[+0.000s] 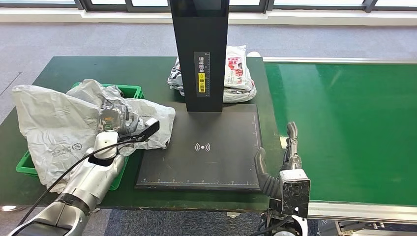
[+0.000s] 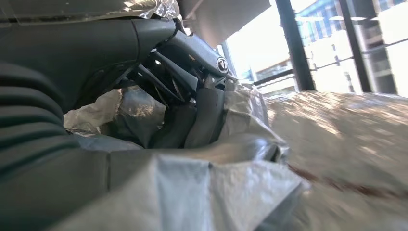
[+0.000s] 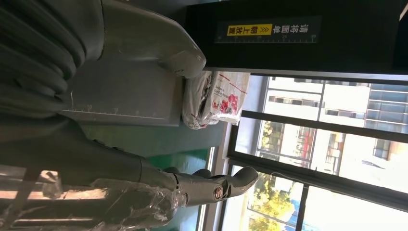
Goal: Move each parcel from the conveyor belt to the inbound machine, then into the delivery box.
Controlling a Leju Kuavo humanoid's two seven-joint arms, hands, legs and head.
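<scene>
— Nearest in the head view, what is the left hand (image 1: 114,119) doing?

— Its fingers are curled into crumpled plastic: it grips the grey parcel (image 1: 59,123), a wrinkled, glossy poly mailer. The left wrist view shows dark fingers (image 2: 204,115) pressed down into the silvery folds.

— Where does that parcel lie?

— It sprawls over the green crate (image 1: 129,91) at the left end of the bench (image 1: 88,69), hiding most of the crate's rim. One flap spills toward the edge of the inbound machine (image 1: 201,147), just beside it.

— And the machine?

— It has a flat, matte black scan plate with a wireless mark at its centre and ruler ticks along the edges. A black upright post (image 1: 199,49) with a yellow-and-white label rises at the back. Behind the post lies a white printed parcel (image 1: 238,69) atop other bags.

— Further right?

— The right hand (image 1: 280,162) hangs at the seam between bench and conveyor belt (image 1: 354,123), fingers apart and straight, thumb out, holding nothing. The belt is smooth, shiny green.
</scene>
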